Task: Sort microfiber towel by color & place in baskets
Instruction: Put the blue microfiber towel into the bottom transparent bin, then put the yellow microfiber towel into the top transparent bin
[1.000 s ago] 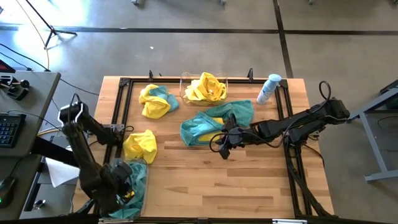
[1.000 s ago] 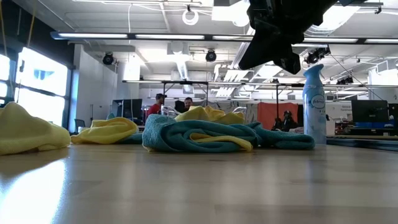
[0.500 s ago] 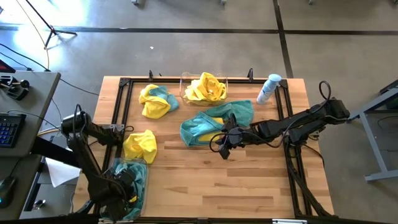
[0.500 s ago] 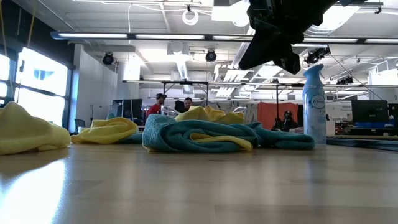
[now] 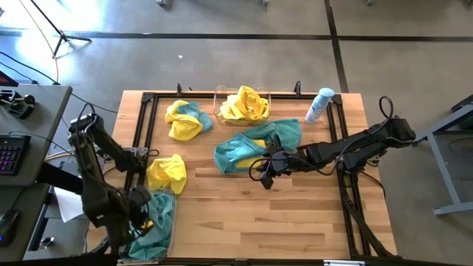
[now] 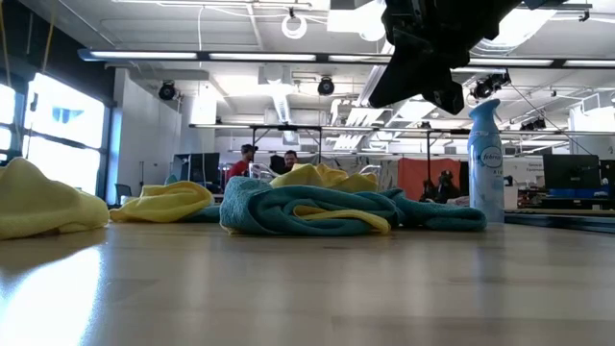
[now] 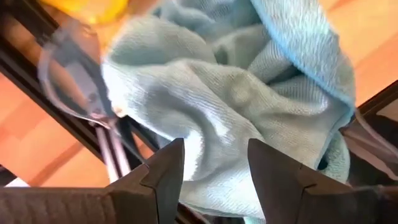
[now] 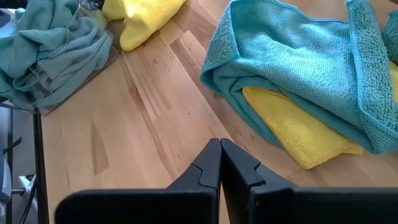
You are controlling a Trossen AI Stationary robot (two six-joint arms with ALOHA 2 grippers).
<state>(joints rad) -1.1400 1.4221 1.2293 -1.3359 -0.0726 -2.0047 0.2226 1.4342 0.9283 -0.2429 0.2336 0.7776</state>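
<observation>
Teal cloth fills the clear basket (image 5: pixel 154 222) at the lower left of the high view, and the left gripper (image 7: pixel 211 168) is seen directly above it, fingers parted with nothing between them. Another basket (image 5: pixel 242 103) at the upper centre holds yellow towels. A mixed teal-and-yellow heap (image 5: pixel 255 146) lies at the centre, and the right gripper (image 5: pixel 267 174) is held just below it in the frame, fingers pressed together and empty. That heap's long axis is stretched left to right, and it is reached far more readily by the right arm. A loose yellow towel (image 5: pixel 165 173) is perhaps nearer the left arm.
</observation>
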